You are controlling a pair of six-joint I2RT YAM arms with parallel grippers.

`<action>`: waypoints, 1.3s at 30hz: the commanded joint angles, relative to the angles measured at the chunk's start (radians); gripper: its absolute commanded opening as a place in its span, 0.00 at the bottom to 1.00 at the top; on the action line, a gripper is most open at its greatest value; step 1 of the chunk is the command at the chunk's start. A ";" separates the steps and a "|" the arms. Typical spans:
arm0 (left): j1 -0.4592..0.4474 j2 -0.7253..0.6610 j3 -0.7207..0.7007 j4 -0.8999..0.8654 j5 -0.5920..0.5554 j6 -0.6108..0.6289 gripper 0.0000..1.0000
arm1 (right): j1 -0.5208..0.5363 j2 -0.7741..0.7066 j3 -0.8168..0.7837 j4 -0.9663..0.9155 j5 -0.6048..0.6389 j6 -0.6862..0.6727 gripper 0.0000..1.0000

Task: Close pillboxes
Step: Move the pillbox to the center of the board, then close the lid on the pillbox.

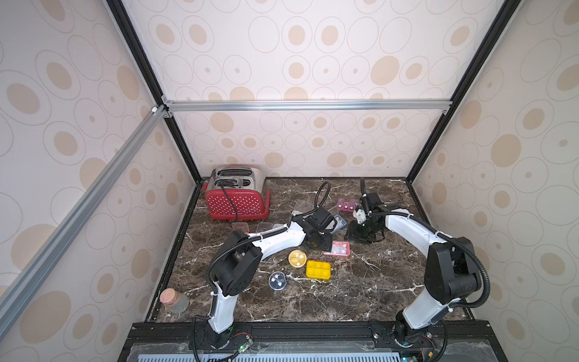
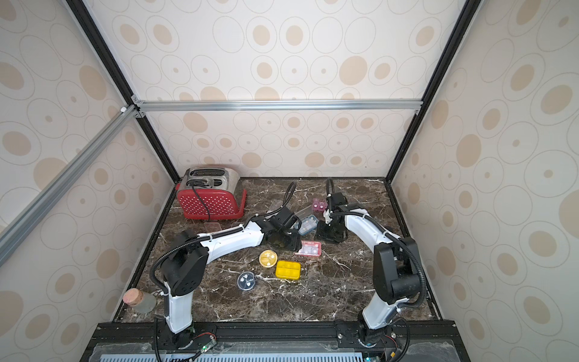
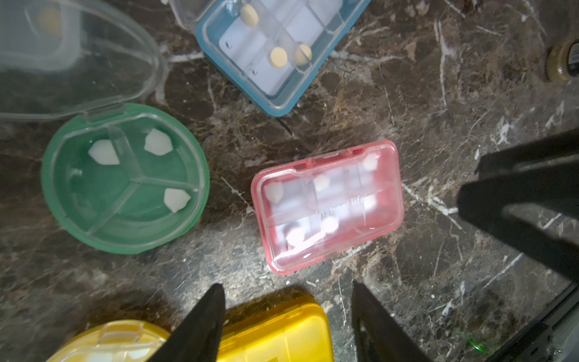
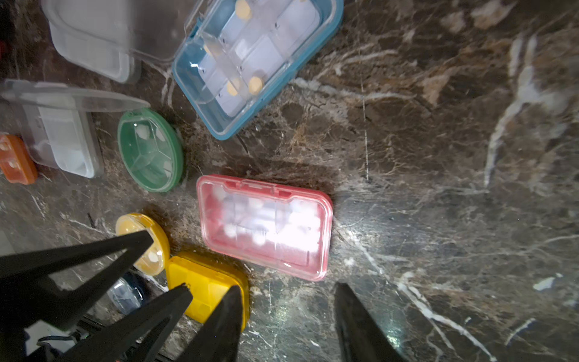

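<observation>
Several pillboxes (image 2: 308, 225) clustered on the marble table (image 1: 376, 282) in both top views: a yellow round pillbox (image 1: 297, 258) just beside a yellow rectangular pillbox (image 1: 318, 269), a dark round pillbox (image 1: 277, 281) nearer the front, a red pillbox (image 1: 338, 248) just beside the left gripper (image 1: 318, 243), a pink pillbox (image 1: 347, 205) farther back, near the right gripper (image 1: 363, 236); red dotted toaster (image 1: 236, 200) in the back corner and cork-stoppered jar (image 1: 174, 300) at the front edge, well apart from the work; through the left wrist camera, jaws parted and empty above the yellow rectangular pillbox's edge, the red pillbox lying shut just beyond, a green round pillbox (image 3: 125, 178) with its clear lid (image 3: 94, 78) flung back, a blue rectangular pillbox (image 3: 275, 94) seemingly uncovered, tablets (image 3: 279, 57) exposed; through the right wrist camera, jaws apart, gripping nothing, hanging over bare marble next to the red pillbox, with a clear pillbox (image 4: 62, 147) and an orange pillbox (image 4: 15, 158) past the green one; likely trouble from here: two grippers crowding one cluster, hence a finger clash; a push on the lid sliding the light green base sideways instead of folding it shut; a stray nudge tipping the blue box and spilling tablets.
</observation>
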 commanded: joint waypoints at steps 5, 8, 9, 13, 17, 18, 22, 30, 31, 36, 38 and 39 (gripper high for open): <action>-0.010 0.086 0.082 0.006 0.008 0.005 0.73 | 0.040 0.043 -0.051 0.027 0.011 0.005 0.58; -0.009 0.107 0.088 0.006 0.010 0.002 0.73 | 0.044 0.060 -0.059 0.039 0.011 0.006 0.58; -0.011 0.111 0.087 0.006 0.010 0.000 0.72 | 0.046 0.065 -0.061 0.042 0.011 0.006 0.58; -0.010 0.117 0.078 0.005 0.009 -0.002 0.70 | 0.053 0.078 -0.066 0.056 0.012 0.007 0.55; -0.010 0.118 0.064 0.006 0.015 -0.001 0.68 | 0.061 0.088 -0.074 0.069 0.021 0.008 0.51; -0.010 0.120 0.064 0.007 0.018 0.001 0.67 | 0.062 0.089 -0.077 0.073 0.021 0.009 0.50; -0.011 0.132 0.074 -0.004 0.023 0.008 0.64 | 0.065 0.101 -0.087 0.086 0.021 0.011 0.49; -0.011 0.142 0.063 -0.003 0.025 -0.001 0.59 | 0.071 0.120 -0.094 0.106 0.012 0.013 0.45; -0.011 0.142 0.060 -0.002 0.024 -0.002 0.58 | 0.070 0.121 -0.097 0.109 0.012 0.015 0.45; -0.010 0.144 0.051 -0.001 0.020 -0.002 0.54 | 0.070 0.121 -0.116 0.124 0.011 0.024 0.42; -0.010 0.143 0.040 0.015 0.017 0.000 0.54 | 0.071 0.120 -0.127 0.132 0.009 0.031 0.42; -0.011 0.140 0.030 0.030 0.017 -0.003 0.53 | 0.071 0.119 -0.132 0.136 0.009 0.033 0.42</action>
